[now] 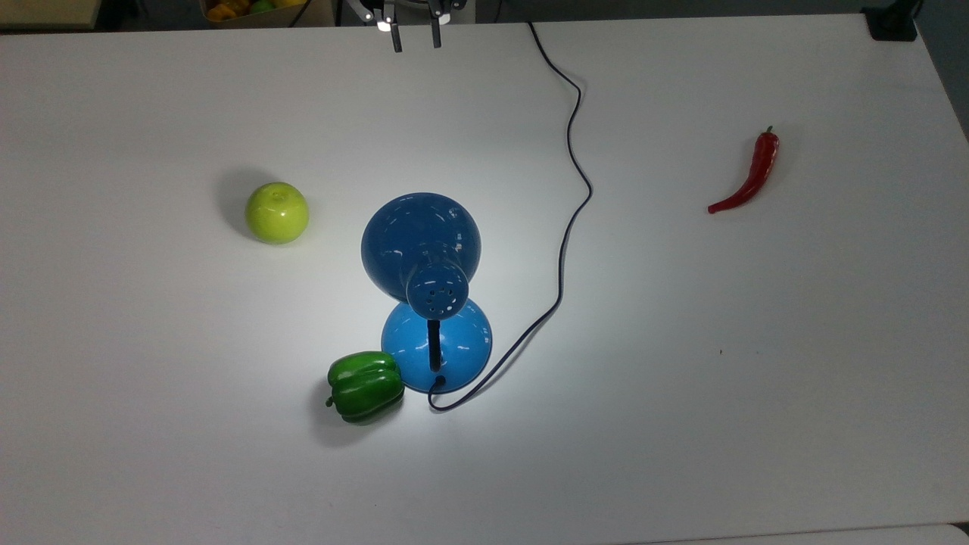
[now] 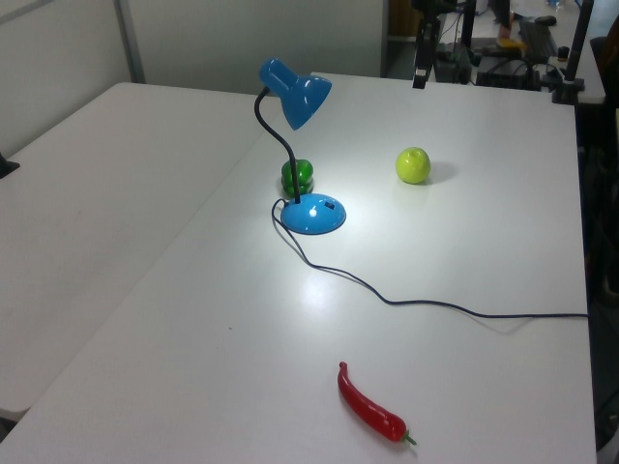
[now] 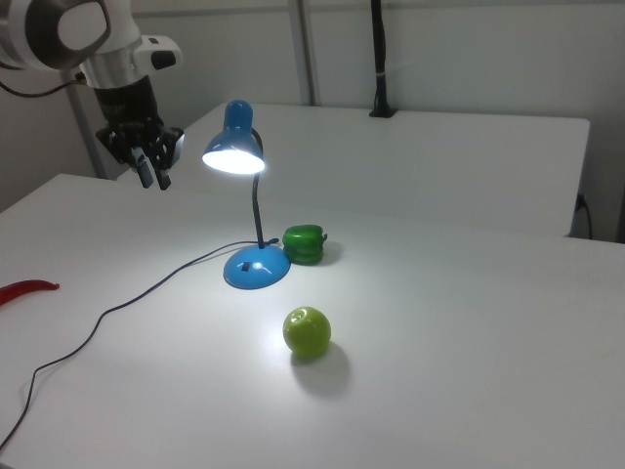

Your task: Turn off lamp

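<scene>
The glossy blue lamp (image 1: pixel 421 246) stands mid-table, its dome shade over the round base (image 1: pixel 437 344), and it casts a bright pool of light on the table. In the right view the lit shade (image 3: pixel 234 151) hangs on the black neck above the base (image 3: pixel 258 266). A thin dark cord (image 1: pixel 575 151) runs from the base to the far edge. My gripper (image 1: pixel 415 39) hovers high over the far table edge, well away from the lamp, open with nothing between its fingers. It is also in the right view (image 3: pixel 156 173) and the left view (image 2: pixel 420 72).
A green apple (image 1: pixel 277 213) lies on the top view's left of the lamp. A green bell pepper (image 1: pixel 366 386) touches the base. A red chili (image 1: pixel 749 175) lies far on the top view's right. The white table (image 1: pixel 681 378) is bare around the cord.
</scene>
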You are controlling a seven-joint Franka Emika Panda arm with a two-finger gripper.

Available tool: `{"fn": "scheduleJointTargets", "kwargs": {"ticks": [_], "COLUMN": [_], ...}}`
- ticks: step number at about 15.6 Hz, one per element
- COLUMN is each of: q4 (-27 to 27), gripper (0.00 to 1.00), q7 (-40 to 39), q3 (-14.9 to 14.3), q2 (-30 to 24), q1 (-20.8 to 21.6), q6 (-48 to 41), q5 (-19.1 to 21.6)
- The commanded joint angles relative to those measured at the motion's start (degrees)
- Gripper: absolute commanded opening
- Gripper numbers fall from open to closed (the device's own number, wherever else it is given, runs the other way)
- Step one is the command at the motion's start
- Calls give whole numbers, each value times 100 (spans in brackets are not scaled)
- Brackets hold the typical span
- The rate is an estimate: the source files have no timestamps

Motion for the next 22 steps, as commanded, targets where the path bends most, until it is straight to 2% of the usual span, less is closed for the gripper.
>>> {"fn": "scheduleJointTargets", "kwargs": {"ticks": [1,2,6,8,12,22], "q4": [-95,-95,-130,-314,-640,-1396], "gripper": [9,6,1,0,0,0], "q7": [-192,-140,-113,-113,194,343], "q3": [-5,-5,-5,-5,-5,-14], "q2": [-41,-32,-23,3,91,539], "q1": [-40,-40,-14,-5,21,48], "q6": [144,153,162,240,758,2489], "q5": [153,153,171,171,197,127]}}
